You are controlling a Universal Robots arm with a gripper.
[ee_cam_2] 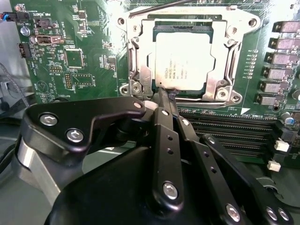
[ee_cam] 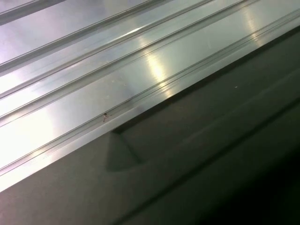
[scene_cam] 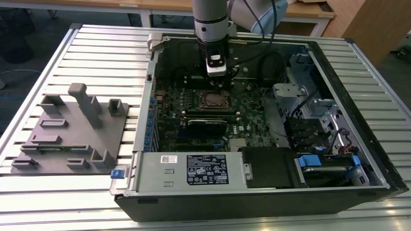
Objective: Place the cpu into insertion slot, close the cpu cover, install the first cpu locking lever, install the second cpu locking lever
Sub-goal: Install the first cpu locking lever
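So the cpu (ee_cam_2: pixel 185 58) sits in the insertion slot (ee_cam_2: pixel 143 70) and the cpu cover (ee_cam_2: pixel 225 56) looks shut over it. End effector (ee_cam_2: pixel 166 96) is pinched closed, empty, tips at the socket edge; levers probably not latched.

In the second wrist view the cpu (ee_cam_2: pixel 185 60) sits flat in the insertion slot (ee_cam_2: pixel 140 70), metal top facing up. The cpu cover (ee_cam_2: pixel 225 61) is down around it, its silvery frame edging the chip w/ the chip showing thru the window. Gripper (ee_cam_2: pixel 168 93): black fingers (ee_cam_2: pixel 161 117) pressed together, tips right at the cover's near edge. Green board (ee_cam_2: pixel 75 56) surrounds the socket; long black memory slots (ee_cam_2: pixel 225 122) lie just beside it.
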